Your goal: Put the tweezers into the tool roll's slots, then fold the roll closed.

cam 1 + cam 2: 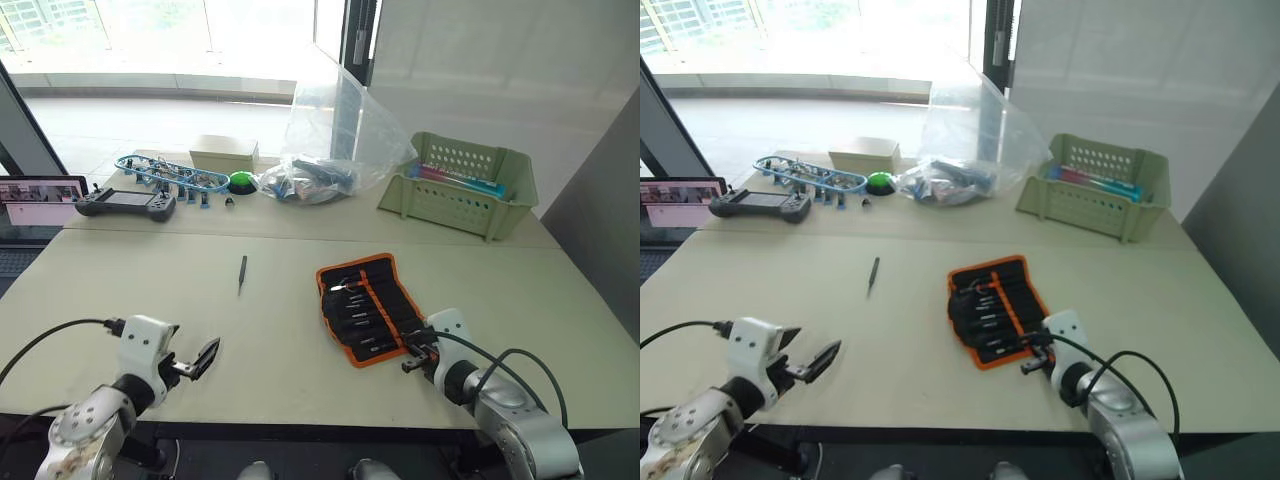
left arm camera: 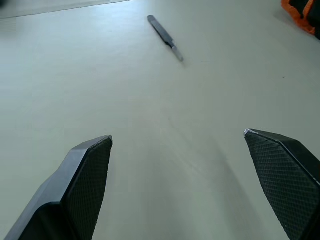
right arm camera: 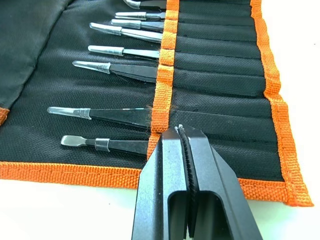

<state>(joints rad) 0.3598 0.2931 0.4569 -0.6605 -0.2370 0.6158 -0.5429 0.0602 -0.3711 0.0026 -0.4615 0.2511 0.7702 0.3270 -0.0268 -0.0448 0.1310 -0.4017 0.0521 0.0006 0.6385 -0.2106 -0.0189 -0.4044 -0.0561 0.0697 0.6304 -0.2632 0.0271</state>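
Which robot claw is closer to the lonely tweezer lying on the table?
Left. The left claw is open just short of the tweezer, while the right claw sits shut at the tool roll, farther off.

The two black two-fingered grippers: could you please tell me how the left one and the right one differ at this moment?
The left gripper is open, fingers wide apart; the right gripper is shut. The left hangs over bare table, facing a lone dark tweezer; the right sits at the orange-edged black fabric tool roll, by its slots. Both are low over the tabletop.
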